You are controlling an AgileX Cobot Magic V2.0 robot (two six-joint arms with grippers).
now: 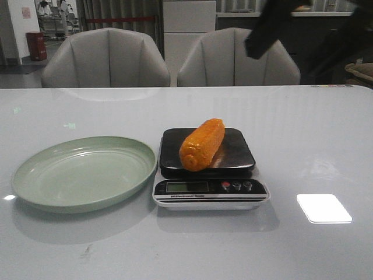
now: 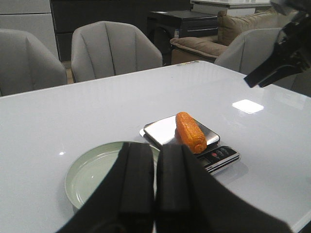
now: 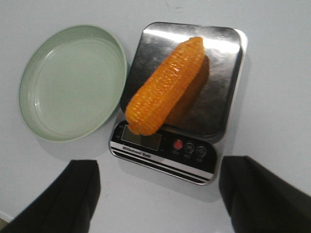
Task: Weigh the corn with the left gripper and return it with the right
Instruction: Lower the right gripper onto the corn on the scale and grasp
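The pale green round plastic plate (image 1: 84, 172) lies on the left half of the glossy white worktop (image 1: 315, 134), toward the near edge, and carries nothing. Its rim sits just beside the left side of the scale, probably so that the transfer path stays short.

The small digital kitchen scale with a dark steel platform (image 1: 233, 153) stands near the centre of the worktop, its display and buttons facing the near edge. The glossy orange-yellow corn cob (image 1: 202, 144) rests on the platform, laid diagonally, with one blunt end reaching the platform's front edge above the display. Nothing grips it, so its full weight bears on the platform, as a reading requires.

The left end effector (image 2: 147, 194) is raised above the near-left part of the worktop, its fingers (image 2: 137, 182) pressed together and holding nothing; it is judged to have completed its share.

The right end effector (image 3: 158, 194) is moving through the air to the right of the scale with fingers (image 3: 255, 191) spread wide and empty. This stance suits a descent onto the cob for the return move.
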